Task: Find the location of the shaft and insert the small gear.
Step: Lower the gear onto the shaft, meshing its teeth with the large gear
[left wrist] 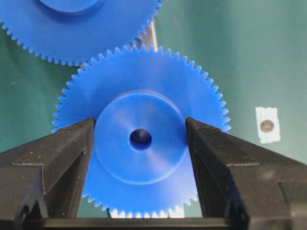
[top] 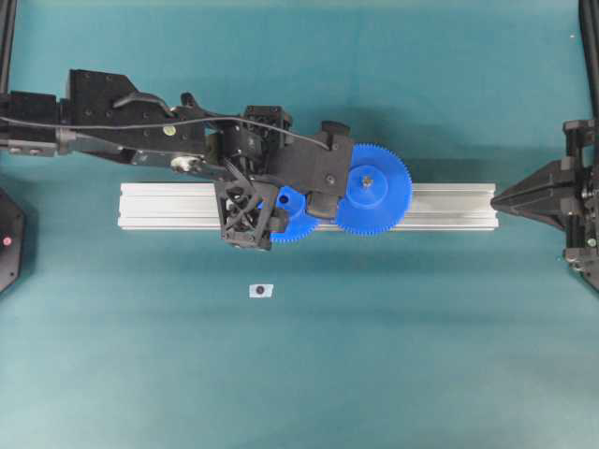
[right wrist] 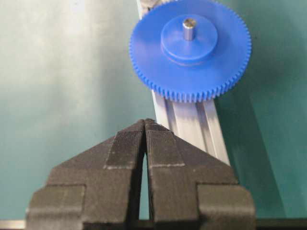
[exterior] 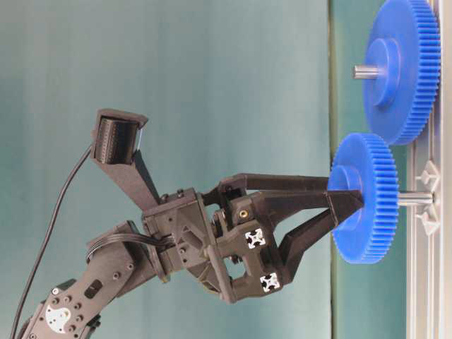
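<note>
Lab bench: teal mat [top: 140,374], aluminium rail [top: 168,206].

left gripper [exterior: 346,205] gripping small gear [exterior: 367,198] hub, on shaft [exterior: 415,199], w/ larger gear [exterior: 402,70] adjacent

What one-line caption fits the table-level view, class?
Left gripper holding the small gear by its hub, threaded partway onto the shaft beside the larger gear.

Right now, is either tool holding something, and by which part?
The left tool grips the smaller bright blue plastic gear by its raised round hub. The right tool is shut on nothing.
</note>
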